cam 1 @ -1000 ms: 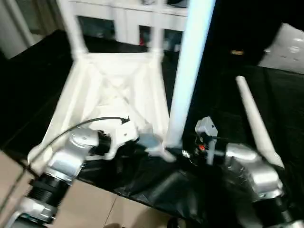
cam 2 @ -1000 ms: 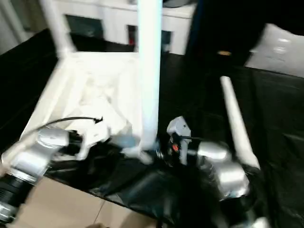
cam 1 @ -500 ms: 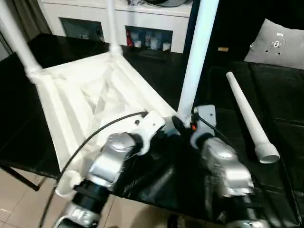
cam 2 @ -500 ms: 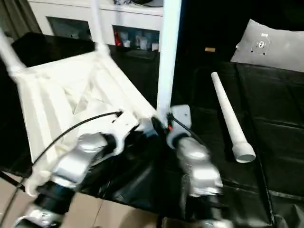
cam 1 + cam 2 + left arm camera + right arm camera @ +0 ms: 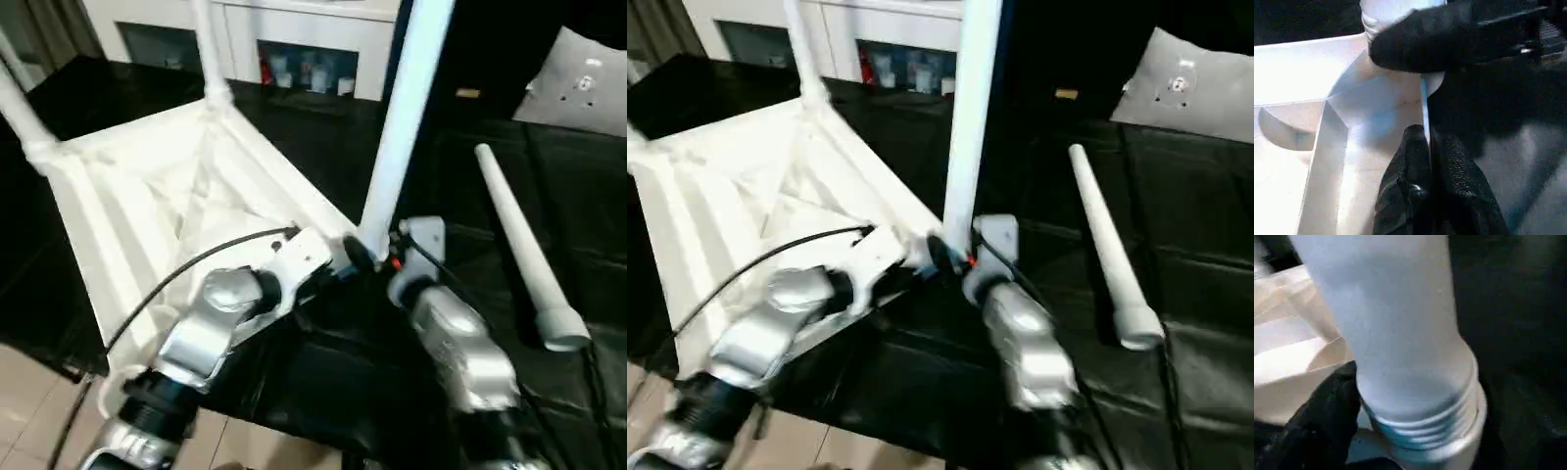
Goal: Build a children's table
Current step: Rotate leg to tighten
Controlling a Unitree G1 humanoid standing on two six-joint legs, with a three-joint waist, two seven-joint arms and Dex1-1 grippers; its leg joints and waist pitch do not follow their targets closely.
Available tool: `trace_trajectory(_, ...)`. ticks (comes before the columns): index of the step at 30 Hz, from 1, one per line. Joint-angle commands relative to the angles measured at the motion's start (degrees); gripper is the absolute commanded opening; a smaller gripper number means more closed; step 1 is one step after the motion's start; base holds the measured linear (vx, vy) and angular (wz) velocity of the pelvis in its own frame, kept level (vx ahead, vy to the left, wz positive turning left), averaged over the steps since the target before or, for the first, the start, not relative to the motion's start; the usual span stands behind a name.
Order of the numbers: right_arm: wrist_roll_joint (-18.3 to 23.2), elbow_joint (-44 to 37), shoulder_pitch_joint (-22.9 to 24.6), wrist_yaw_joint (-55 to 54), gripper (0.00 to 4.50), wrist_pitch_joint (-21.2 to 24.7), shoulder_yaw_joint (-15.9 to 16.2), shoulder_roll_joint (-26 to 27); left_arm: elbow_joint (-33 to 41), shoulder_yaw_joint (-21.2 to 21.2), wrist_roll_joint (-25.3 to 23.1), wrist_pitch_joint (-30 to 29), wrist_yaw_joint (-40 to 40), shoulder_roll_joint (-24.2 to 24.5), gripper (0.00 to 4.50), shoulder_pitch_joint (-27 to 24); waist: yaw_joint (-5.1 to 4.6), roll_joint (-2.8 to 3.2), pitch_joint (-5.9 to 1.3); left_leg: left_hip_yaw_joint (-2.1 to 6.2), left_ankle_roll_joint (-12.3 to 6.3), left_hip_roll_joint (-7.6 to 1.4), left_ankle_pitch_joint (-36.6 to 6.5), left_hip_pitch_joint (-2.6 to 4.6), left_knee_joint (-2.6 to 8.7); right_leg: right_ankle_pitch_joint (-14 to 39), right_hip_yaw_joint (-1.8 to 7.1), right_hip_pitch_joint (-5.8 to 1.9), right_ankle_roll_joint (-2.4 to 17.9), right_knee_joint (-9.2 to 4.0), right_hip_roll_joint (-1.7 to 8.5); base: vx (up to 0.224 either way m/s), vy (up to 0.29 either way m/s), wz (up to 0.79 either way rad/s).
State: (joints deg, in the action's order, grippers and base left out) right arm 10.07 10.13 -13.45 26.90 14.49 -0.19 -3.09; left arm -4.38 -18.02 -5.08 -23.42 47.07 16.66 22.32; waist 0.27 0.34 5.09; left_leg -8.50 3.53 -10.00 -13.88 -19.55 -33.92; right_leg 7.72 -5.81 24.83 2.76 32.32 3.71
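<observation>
1. Head views: the table top lies underside-up at ten o'clock on the black table; a loose leg lies at three o'clock.
2. Left wrist view: the left gripper is pinched closed against the top's rim.
3. Right wrist view: the right gripper's finger touches the upright leg at its threaded base; how wide that gripper stands, I cannot tell.

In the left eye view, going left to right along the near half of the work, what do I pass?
left gripper's silver forearm → upright table leg at the near corner socket → right gripper's silver forearm → loose table leg lying on the black cloth.
</observation>
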Motion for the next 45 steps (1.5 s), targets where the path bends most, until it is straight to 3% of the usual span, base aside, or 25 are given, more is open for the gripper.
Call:
trace_trajectory(1, 1.4, -2.6, 0.7, 4.4, 4.39, -1.3, 0.3, -1.8, -1.0, -1.6, 0.0, 1.8, 3.3, 1.7, 0.0, -1.1, 0.33, 0.0, -3.79, 0.17, -9.15, -2.54, 1.2, -0.84, 3.46, 12.4, 3.42, -4.62, 11.5, -2.84, 4.6, 0.0, 0.0, 0.0)
trace_trajectory(7, 5.0, -5.8, 1.6, 20.3, 4.45, -1.4, 1.4, -12.3, -4.3, -3.2, 1.4, 8.8, 12.7, 8.7, 0.0, -0.3, 0.68, -0.19, -3.68, 0.19, -8.34, -2.51, -2.1, -0.73, 3.59, 17.3, 3.45, -4.62, 9.9, -3.25, 4.52, 0.0, 0.0, 0.0)
trace_trajectory(13, 6.5, -4.9, -1.3, 33.0, 4.45, -1.4, 4.1, -20.2, -7.4, -5.0, 3.0, 15.2, 23.0, 13.2, 0.0, 1.2, 1.16, -0.29, -3.72, 0.1, -8.23, -2.44, -1.3, -0.6, 3.48, 18.5, 3.45, -4.54, 9.7, -3.3, 4.46, 0.0, 0.0, 0.0)
trace_trajectory(15, 6.9, -2.7, -4.0, 39.8, 4.45, -1.8, 6.5, -22.7, -10.0, -6.1, 3.4, 19.6, 27.1, 14.7, 0.0, 2.8, 1.6, -0.28, -3.89, 0.03, -8.4, -2.45, -0.9, -0.39, 3.31, 17.8, 3.44, -4.42, 10.3, -3.12, 4.41, 0.0, 0.0, 0.0)
trace_trajectory(22, 6.6, 1.0, -7.7, 46.1, 4.05, -2.7, 9.3, -23.7, -11.5, -7.7, 4.3, 22.9, 32.6, 15.6, 0.0, 4.5, 2.71, -0.71, -4.04, -0.08, -8.16, -2.84, 1.7, -0.41, 3.1, 14.3, 3.58, -4.33, 11.7, -2.21, 4.59, 0.0, 0.0, 0.0)
trace_trajectory(30, 7.8, 3.2, -10.2, 50.3, 3.38, -1.7, 11.1, -23.0, -12.1, -9.2, 4.6, 25.6, 36.1, 15.7, 0.0, 5.2, 3.13, -1.4, -3.76, -0.11, -7.58, -2.93, 0.7, -0.54, 3.32, 16.7, 3.57, -4.34, 10.8, -2.25, 4.78, 0.0, 0.0, 0.0)
trace_trajectory(38, 9.5, 2.8, -10.0, 53.7, 2.77, 1.2, 12.3, -23.1, -12.3, -9.1, 4.4, 26.1, 37.1, 15.7, 0.0, 4.7, 3.17, -1.61, -3.68, -0.14, -7.16, -2.88, 0.8, -0.63, 3.34, 16.8, 3.53, -4.36, 10.5, -2.29, 4.73, 0.0, 0.0, 0.0)
trace_trajectory(45, 10.3, 2.5, -9.6, 54.9, 2.29, 3.0, 13.0, -23.6, -12.1, -9.5, 4.4, 26.2, 37.5, 16.0, 0.0, 4.7, 3.21, -1.45, -3.63, -0.13, -7.01, -2.92, 0.7, -0.59, 3.36, 16.3, 3.51, -4.33, 10.9, -2.27, 4.72, 0.0, 0.0, 0.0)
